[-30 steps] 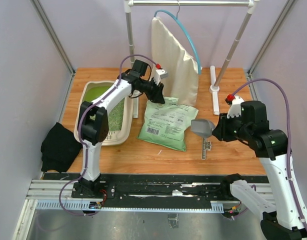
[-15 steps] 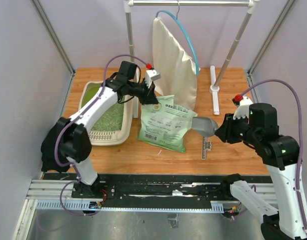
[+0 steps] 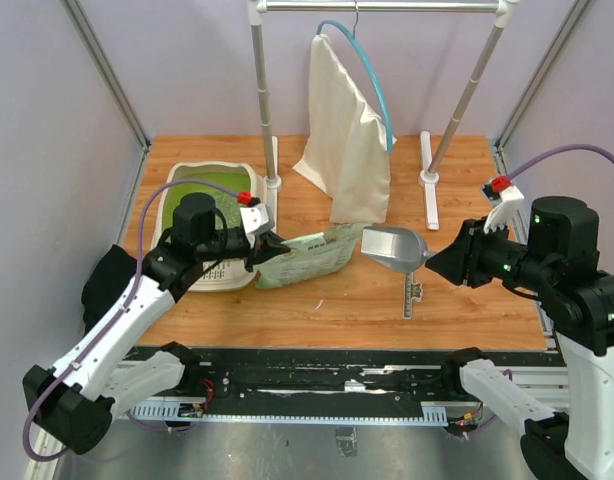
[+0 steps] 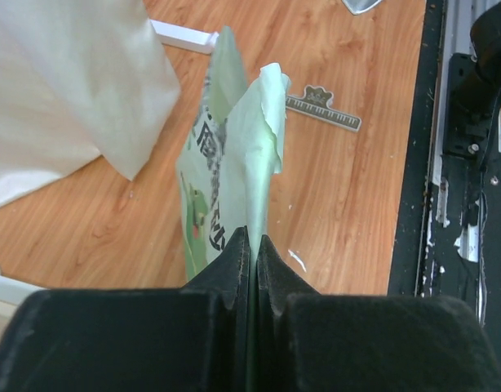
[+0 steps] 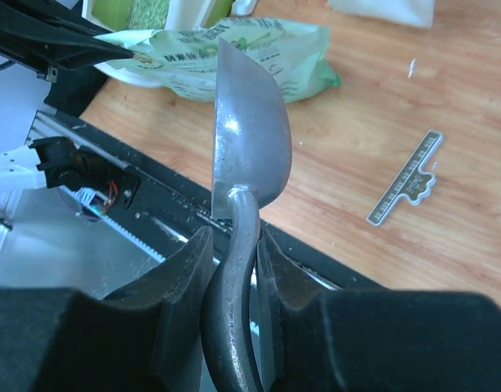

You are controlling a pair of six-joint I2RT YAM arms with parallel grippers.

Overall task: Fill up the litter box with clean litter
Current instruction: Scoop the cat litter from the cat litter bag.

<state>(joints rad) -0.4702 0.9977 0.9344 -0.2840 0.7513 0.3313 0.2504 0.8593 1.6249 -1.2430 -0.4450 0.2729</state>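
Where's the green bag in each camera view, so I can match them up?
Top external: green bag left of centre, pinched by the left gripper.
Left wrist: bag centre, rising from shut fingers.
Right wrist: bag top centre, behind the scoop.
Shared landmark: the small ruler.

Found bare wood on the table [image 3: 327, 312] along the near edge, broken only by a small toothed clip [image 3: 414, 297] toward the near right and a black cloth at the near left corner. Met, across the middle, the green bag [image 3: 309, 257] pinched up at one edge by the left gripper [image 3: 275, 244], and the scoop [image 3: 392, 247] held out by the right gripper [image 3: 437, 262]. Met a hanging cream bag [image 3: 347, 150] between rack posts [image 3: 262, 100] at the far middle, and the litter box [image 3: 209, 169] in the far left corner. Found bare boards at the far right corner.
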